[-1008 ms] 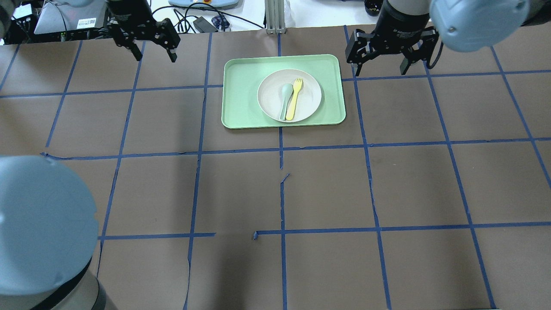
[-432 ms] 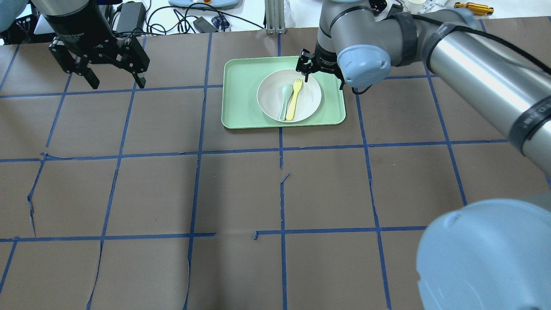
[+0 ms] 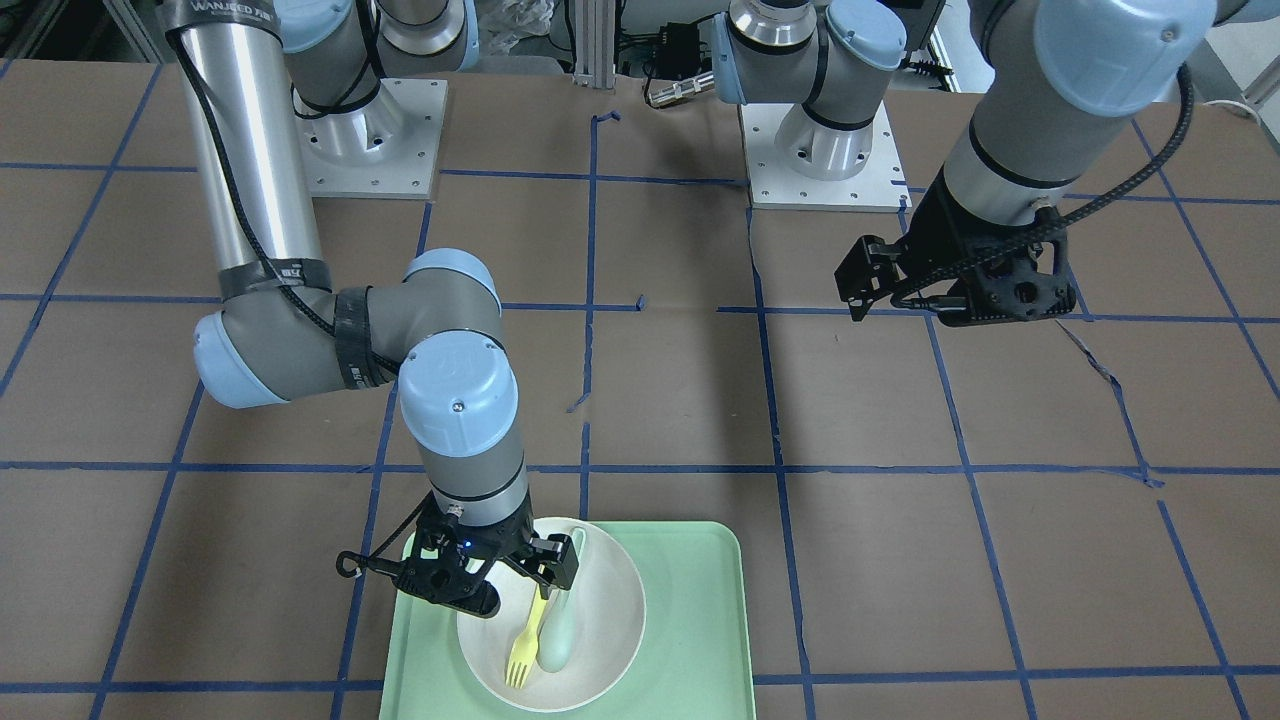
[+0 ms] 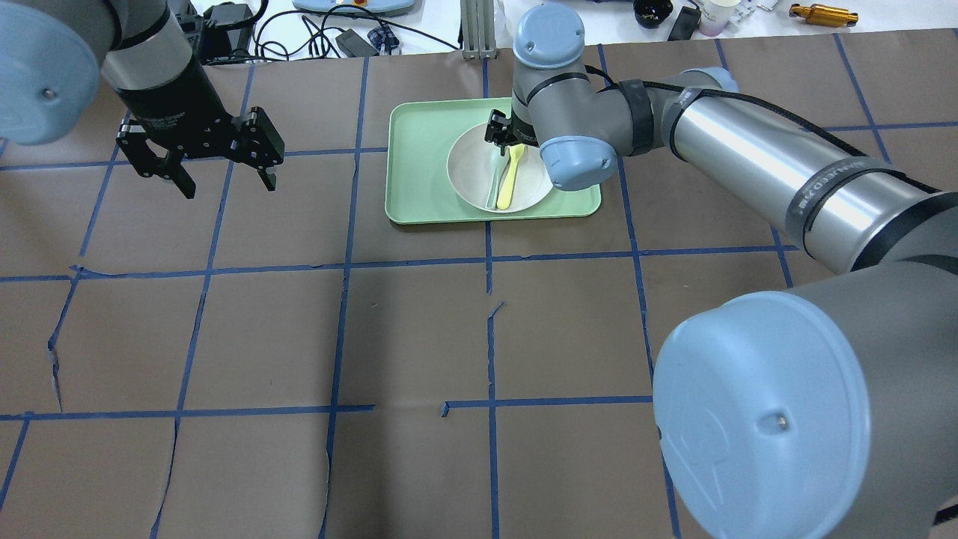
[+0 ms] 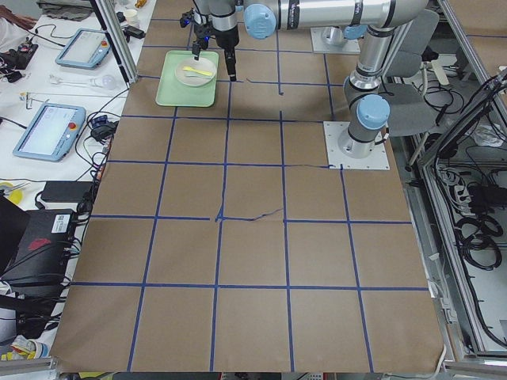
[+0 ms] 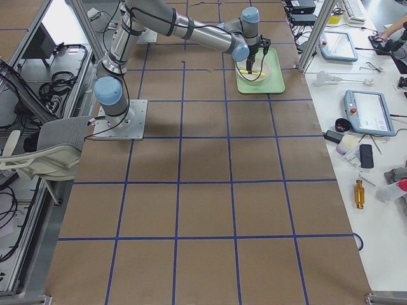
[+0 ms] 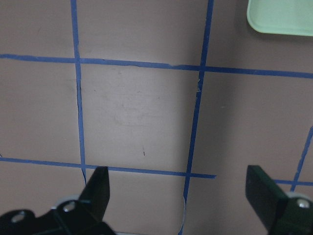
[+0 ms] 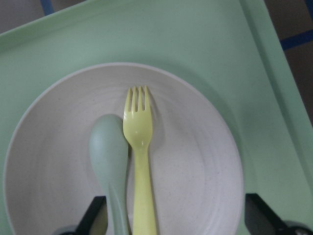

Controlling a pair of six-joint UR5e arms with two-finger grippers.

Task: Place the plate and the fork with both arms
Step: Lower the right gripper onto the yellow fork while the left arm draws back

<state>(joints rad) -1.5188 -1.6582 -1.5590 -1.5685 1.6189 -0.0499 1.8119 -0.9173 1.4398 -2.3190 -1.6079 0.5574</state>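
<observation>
The off-white plate (image 4: 470,174) sits on a mint-green tray (image 4: 419,172) at the far middle of the table. The yellow fork (image 4: 511,180) lies in the plate, tines pointing away from the robot. My right gripper (image 3: 520,590) hangs open, low over the plate. In the right wrist view its gripper (image 8: 178,220) has a finger on either side of the fork (image 8: 139,147), and the plate (image 8: 195,161) and tray fill most of the view. My left gripper (image 4: 228,183) is open and empty over bare table, left of the tray. The left wrist view shows the left gripper (image 7: 181,196) above brown paper.
A pale green spoon (image 4: 494,183) lies in the plate right beside the fork, on its left; it also shows in the right wrist view (image 8: 107,152). Brown paper with a blue tape grid covers the table. Cables and small devices (image 4: 352,41) lie past the far edge.
My right arm has swung in from the far right and come down over the plate. My left gripper has moved nearer the robot, ending left of the tray. Both grippers stay open.
</observation>
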